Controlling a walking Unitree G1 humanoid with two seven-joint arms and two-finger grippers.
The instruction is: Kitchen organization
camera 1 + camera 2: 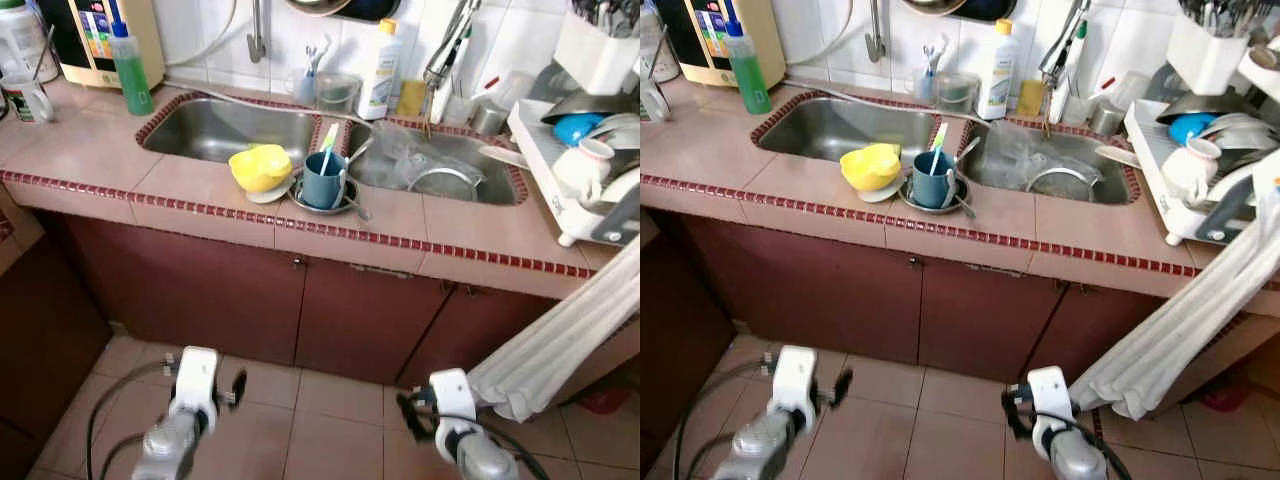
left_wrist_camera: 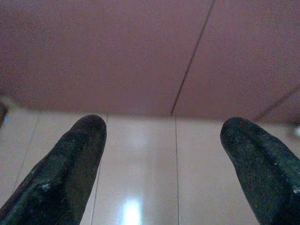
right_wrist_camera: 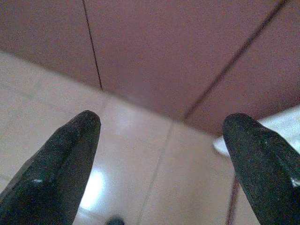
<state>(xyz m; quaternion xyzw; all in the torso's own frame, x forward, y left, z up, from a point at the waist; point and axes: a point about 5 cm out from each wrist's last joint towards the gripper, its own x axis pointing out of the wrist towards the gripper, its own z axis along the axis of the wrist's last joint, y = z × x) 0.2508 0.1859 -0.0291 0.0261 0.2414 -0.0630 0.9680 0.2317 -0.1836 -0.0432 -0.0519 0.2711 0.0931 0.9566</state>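
On the tiled counter [image 1: 190,190] between the two sinks sits a yellow bowl [image 1: 259,167] tipped on a white plate, beside a blue cup [image 1: 323,180] holding a utensil on a steel dish. Both arms hang low in front of the cabinet doors, well below the counter. My left gripper [image 2: 161,154] is open, with floor tiles and a cabinet door between its fingers. My right gripper [image 3: 161,150] is open too, nothing between its fingers. The left wrist [image 1: 193,385] and right wrist [image 1: 455,400] show above the floor.
A left sink [image 1: 225,128] and a right sink [image 1: 440,165] with a plastic bag and a pot. A dish rack [image 1: 580,170] stands right, a green soap bottle [image 1: 131,70] left, a white bottle [image 1: 381,72] behind. A white cloth [image 1: 560,335] hangs off the counter's right.
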